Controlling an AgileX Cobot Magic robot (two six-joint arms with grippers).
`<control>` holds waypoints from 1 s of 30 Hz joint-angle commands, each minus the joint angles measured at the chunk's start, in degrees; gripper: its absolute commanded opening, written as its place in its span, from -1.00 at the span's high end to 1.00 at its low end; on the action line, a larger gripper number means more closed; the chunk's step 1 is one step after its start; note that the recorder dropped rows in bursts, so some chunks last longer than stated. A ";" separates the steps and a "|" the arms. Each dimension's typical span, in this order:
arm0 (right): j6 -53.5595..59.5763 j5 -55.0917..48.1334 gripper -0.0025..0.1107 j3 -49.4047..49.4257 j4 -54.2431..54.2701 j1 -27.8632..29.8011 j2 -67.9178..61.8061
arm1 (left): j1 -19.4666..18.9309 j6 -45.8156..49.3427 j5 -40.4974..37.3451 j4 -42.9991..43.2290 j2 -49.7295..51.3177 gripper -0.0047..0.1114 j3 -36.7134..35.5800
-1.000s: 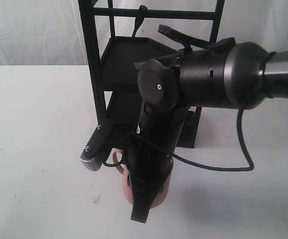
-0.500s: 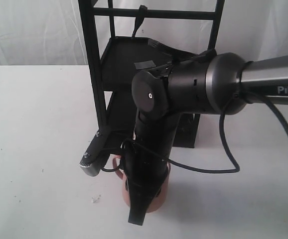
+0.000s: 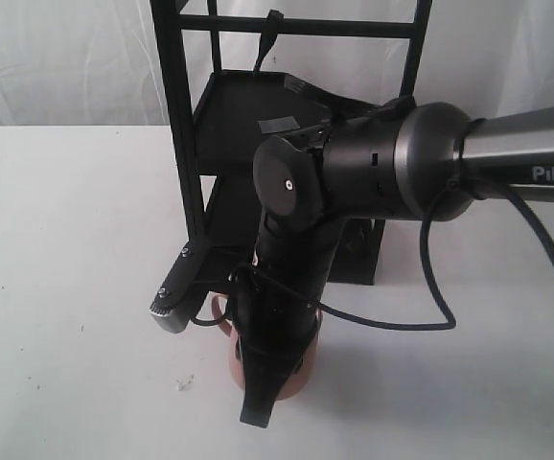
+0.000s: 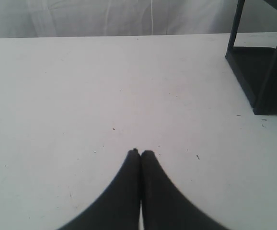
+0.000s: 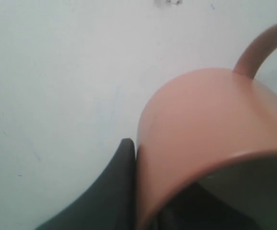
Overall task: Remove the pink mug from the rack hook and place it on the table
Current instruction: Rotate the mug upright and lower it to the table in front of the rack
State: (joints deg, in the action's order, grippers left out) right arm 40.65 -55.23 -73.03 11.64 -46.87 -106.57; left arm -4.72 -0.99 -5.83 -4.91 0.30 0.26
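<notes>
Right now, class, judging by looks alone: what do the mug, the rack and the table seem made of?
Mug: likely ceramic, satin pink outside, paler inside; thick smooth wall, though plastic is possible. Rack: probably painted metal; slim straight matte-black bars. Table: smooth matte white, perhaps laminate; unclear.

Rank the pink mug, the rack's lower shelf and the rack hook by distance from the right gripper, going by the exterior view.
1. pink mug: held by the right gripper, at the front.
2. lower shelf: just behind the gripper, low down.
3. rack hook: up on the top crossbar, farthest.
</notes>
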 commanded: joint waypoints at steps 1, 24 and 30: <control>0.06 0.08 0.96 -0.51 0.23 0.02 0.09 | 0.12 -0.10 0.21 -0.54 -0.30 0.92 -0.26; -0.42 0.09 0.60 -0.51 0.35 0.02 -2.31 | 0.12 -0.10 0.21 -0.54 -0.30 0.92 -0.26; -0.42 -0.05 0.51 -0.51 0.35 0.02 -1.46 | 0.12 -0.10 0.21 -0.54 -0.30 0.92 -0.26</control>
State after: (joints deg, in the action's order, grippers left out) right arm 40.08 -55.11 -73.39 11.64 -46.87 -109.02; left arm -4.72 -0.99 -5.83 -4.91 0.30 0.26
